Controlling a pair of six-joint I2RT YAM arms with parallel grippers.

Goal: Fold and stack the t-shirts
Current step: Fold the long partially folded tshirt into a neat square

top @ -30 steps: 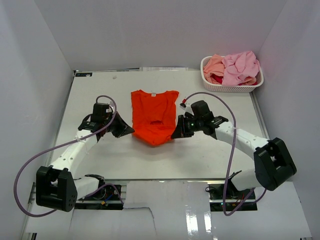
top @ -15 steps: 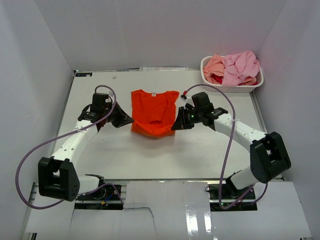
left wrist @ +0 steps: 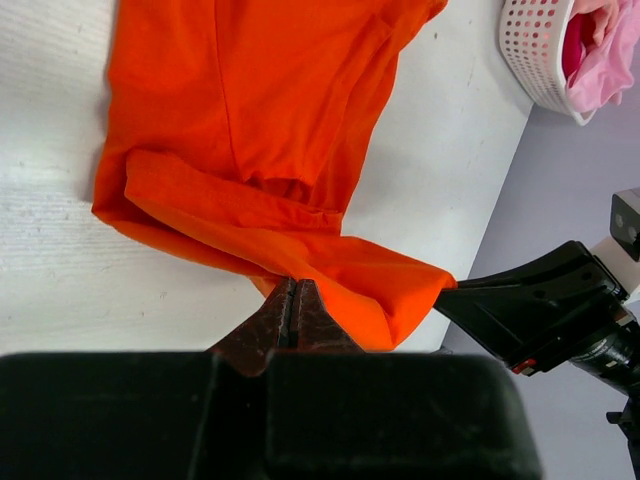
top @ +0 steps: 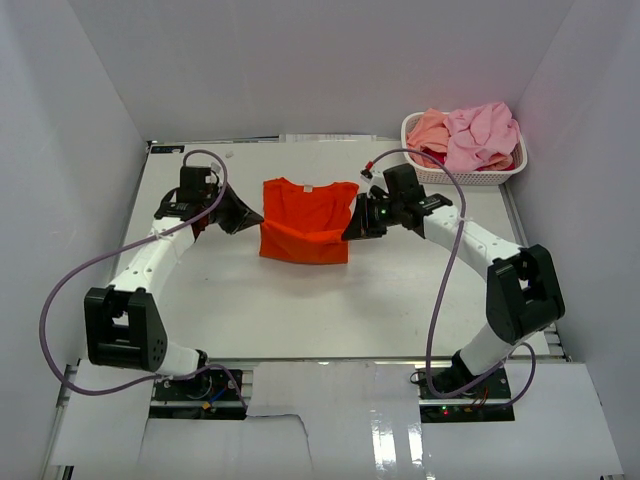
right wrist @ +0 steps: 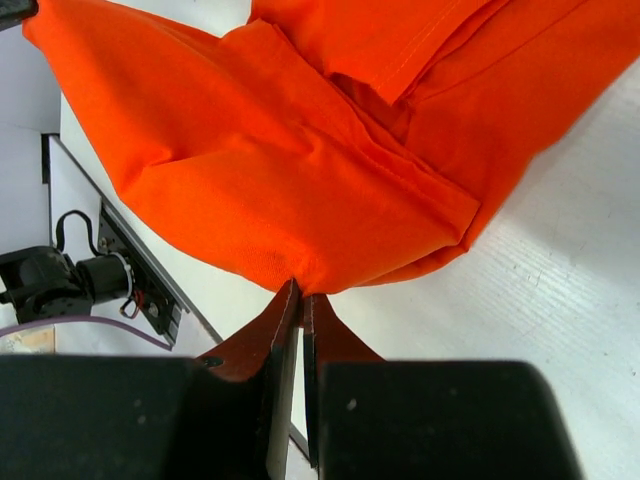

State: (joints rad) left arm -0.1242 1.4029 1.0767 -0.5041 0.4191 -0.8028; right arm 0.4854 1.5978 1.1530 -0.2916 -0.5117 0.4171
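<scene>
seen from above, the orange-red t-shirt [top: 303, 215] lies on the white table [top: 300, 310] just above the centre of the frame, collar toward the top edge, its lower part doubled up over the body so that a thick fold runs along the bottom. we find the left gripper [left wrist: 292, 300] at the shirt's left edge and the right gripper [right wrist: 301, 295] at its right edge, the two facing each other across the cloth. in the left wrist view the jaws are pressed together with a corner of orange cloth pinched between the tips, the fabric bunching in a raised roll above them; the black tip of the right gripper shows at the right of that frame. in the right wrist view the jaws are likewise closed on a gathered point of the same cloth, with layered folds spreading toward the top of the frame. at the upper right of the overhead view, well apart from the shirt, the white perforated basket [top: 462, 177] stands on the table's far corner, heaped with a light pink t-shirt [top: 482, 135] on the right, a salmon-peach t-shirt [top: 428, 130] on the left and a sliver of dark red t-shirt [top: 432, 158] low between them.
</scene>
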